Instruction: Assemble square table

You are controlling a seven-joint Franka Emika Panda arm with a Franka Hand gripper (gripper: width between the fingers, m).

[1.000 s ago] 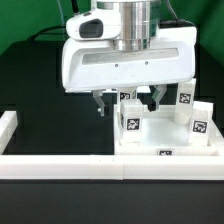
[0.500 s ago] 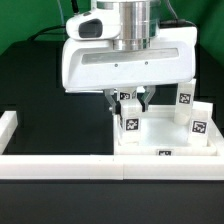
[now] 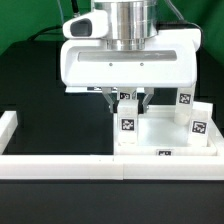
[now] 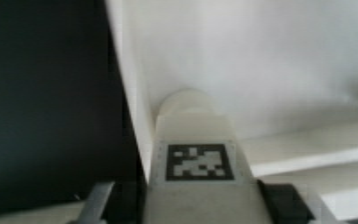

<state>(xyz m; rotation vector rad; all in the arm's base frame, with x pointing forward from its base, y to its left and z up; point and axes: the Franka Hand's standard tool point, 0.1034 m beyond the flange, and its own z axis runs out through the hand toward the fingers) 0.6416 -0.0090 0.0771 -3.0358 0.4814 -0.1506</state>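
Over the tabletop (image 3: 170,138), near its corner on the exterior view's left, the gripper (image 3: 128,98) looks pinched onto an upright leg (image 3: 129,117), probably to screw it in. Wrist view's blurry, but both fingers (image 4: 101,203) hug that tagged leg.

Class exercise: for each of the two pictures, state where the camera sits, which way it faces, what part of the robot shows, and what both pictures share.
Exterior view: off the arm, above the table, looking slightly down at the claw, which is closed on a tagged white leg over the square tabletop; the white hand housing fills the upper frame.
Wrist view: on the wrist, looking down along the claw; only the finger edges show.
Shared: the same leg, its tag, and the tabletop.
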